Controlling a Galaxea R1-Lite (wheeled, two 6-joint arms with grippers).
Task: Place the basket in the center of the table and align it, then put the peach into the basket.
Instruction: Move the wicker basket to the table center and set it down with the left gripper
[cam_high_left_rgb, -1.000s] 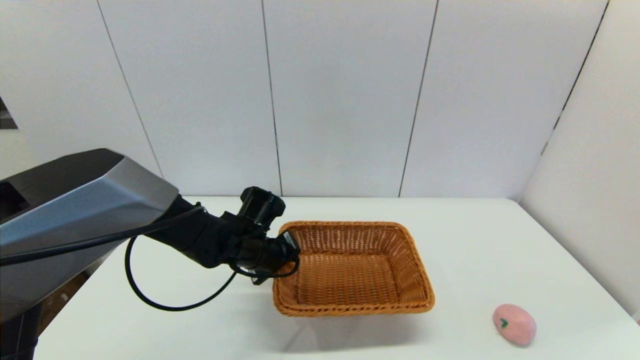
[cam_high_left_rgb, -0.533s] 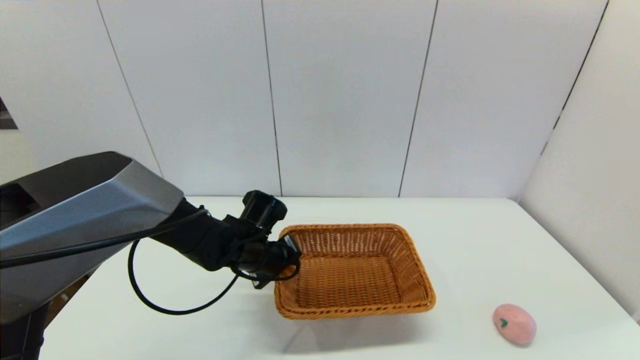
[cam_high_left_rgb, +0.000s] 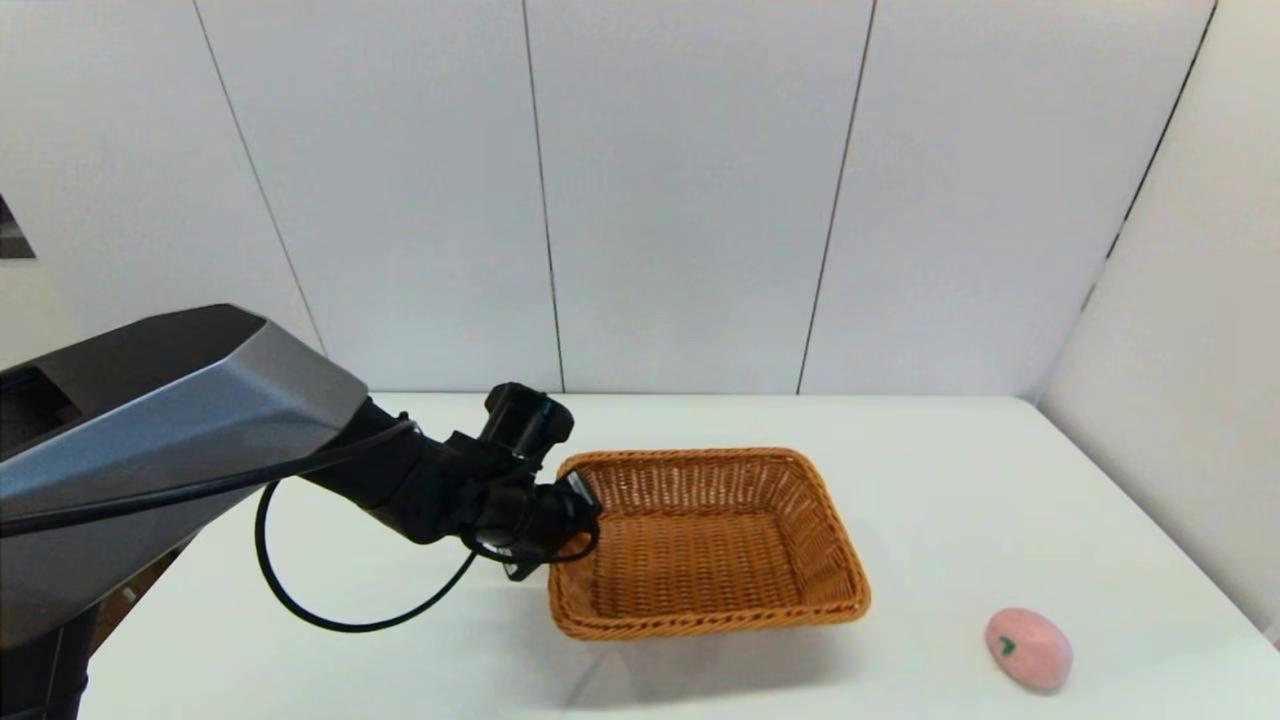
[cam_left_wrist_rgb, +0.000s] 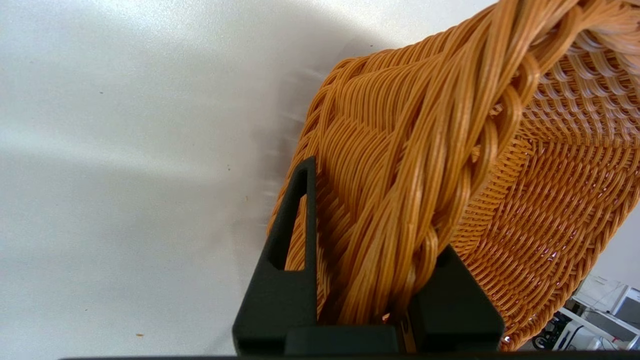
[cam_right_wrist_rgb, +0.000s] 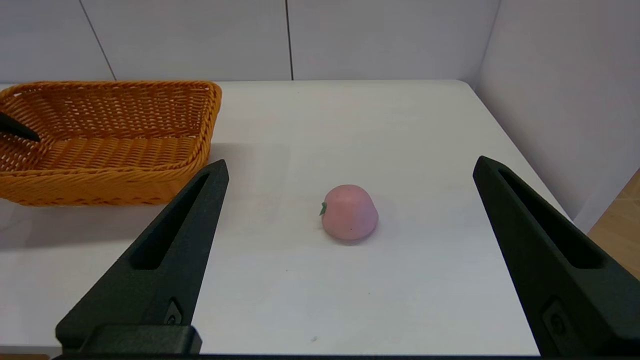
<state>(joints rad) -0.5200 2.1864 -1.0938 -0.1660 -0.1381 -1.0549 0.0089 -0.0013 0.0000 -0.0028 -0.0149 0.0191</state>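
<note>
The orange-brown wicker basket (cam_high_left_rgb: 710, 545) sits near the middle of the white table (cam_high_left_rgb: 960, 500), with a shadow under its near side. My left gripper (cam_high_left_rgb: 575, 515) is shut on the braided rim of its left short side. In the left wrist view the rim (cam_left_wrist_rgb: 425, 150) is pinched between the two black fingers of that gripper (cam_left_wrist_rgb: 375, 210). The pale-pink peach (cam_high_left_rgb: 1028, 648) lies on the table at the near right, apart from the basket. My right gripper (cam_right_wrist_rgb: 351, 162) is open, over the near right of the table. The peach (cam_right_wrist_rgb: 348, 211) lies a little ahead, between its spread fingers.
White panel walls close the table at the back and on the right. The table's right edge (cam_right_wrist_rgb: 560, 200) runs well to the right of the peach. A black cable (cam_high_left_rgb: 300, 600) loops under my left arm. The basket (cam_right_wrist_rgb: 110, 145) shows left of the right gripper.
The left gripper and the basket have shifted very slightly nearer and lower over the second. The peach has not moved.
</note>
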